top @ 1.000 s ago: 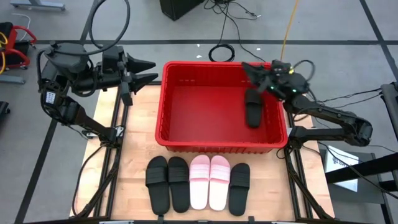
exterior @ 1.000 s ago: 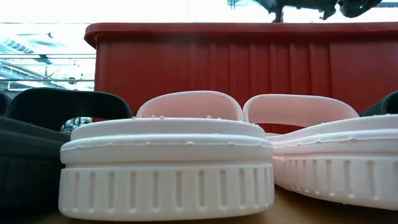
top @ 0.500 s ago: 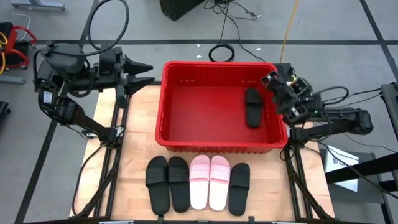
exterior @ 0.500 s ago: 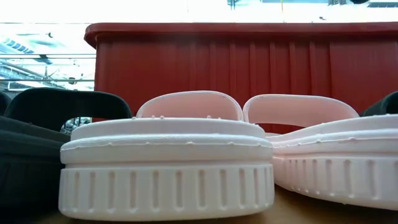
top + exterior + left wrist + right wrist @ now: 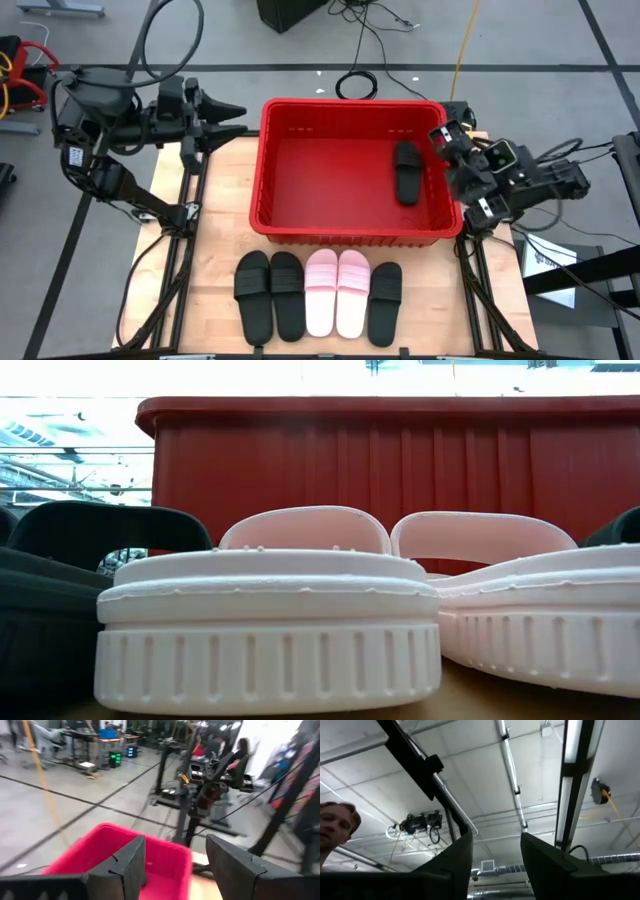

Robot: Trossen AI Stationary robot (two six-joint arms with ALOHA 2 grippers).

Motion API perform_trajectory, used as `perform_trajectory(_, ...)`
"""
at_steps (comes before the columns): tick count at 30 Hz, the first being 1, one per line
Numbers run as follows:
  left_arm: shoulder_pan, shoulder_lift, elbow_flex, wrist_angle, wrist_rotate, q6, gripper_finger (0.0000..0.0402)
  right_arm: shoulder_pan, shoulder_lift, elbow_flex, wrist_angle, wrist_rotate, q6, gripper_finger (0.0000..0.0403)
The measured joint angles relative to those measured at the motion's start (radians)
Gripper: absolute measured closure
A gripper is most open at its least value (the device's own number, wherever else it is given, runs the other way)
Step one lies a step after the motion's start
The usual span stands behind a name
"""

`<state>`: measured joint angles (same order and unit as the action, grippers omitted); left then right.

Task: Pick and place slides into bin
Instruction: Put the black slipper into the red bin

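High view shows the table point(image 5: 215, 250) carrying the bin point(image 5: 350, 107) at its far half, and everything else sits relative to that red crate. One black slide point(image 5: 406, 172) already lies inside the bin, close to its right wall, long axis running from the far wall toward the near wall. Just in front of the bin's near wall, five slides lie side by side in a row: two black slides point(image 5: 270, 294) toward the bin's left corner, the two pink slides point(image 5: 337, 292) in the middle, and a single black slide point(image 5: 385, 303) toward the right corner. Each has its long axis square to the bin's near wall, toe end toward it.

The left gripper point(image 5: 228, 119) hangs outside the bin's left wall near the far corner, jaws apart and empty, pointing toward the bin. The right gripper point(image 5: 452, 150) sits folded just outside the bin's right wall, tilted up so its wrist view looks at the ceiling, jaws apart with nothing between them.

The row lies on a different side of the bin from both jaws. My judgement is that the right arm is nearer the single black slide at the right end, and its jaws would need to turn downward and close across that slide's width.
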<state>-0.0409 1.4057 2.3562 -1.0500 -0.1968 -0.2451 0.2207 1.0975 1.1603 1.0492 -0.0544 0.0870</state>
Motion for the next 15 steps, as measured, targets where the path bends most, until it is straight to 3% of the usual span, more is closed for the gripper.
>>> perform_trajectory(8,0.000,0.000,0.000,0.050,0.041,-0.054,0.0197,0.154,0.075,0.363,-0.442,-0.002,-0.111,0.0248)
perform_trajectory(15,-0.027,-0.007,0.000,0.099,0.055,-0.036,0.0197,0.271,0.127,0.536,-0.697,-0.001,-0.189,0.0248)
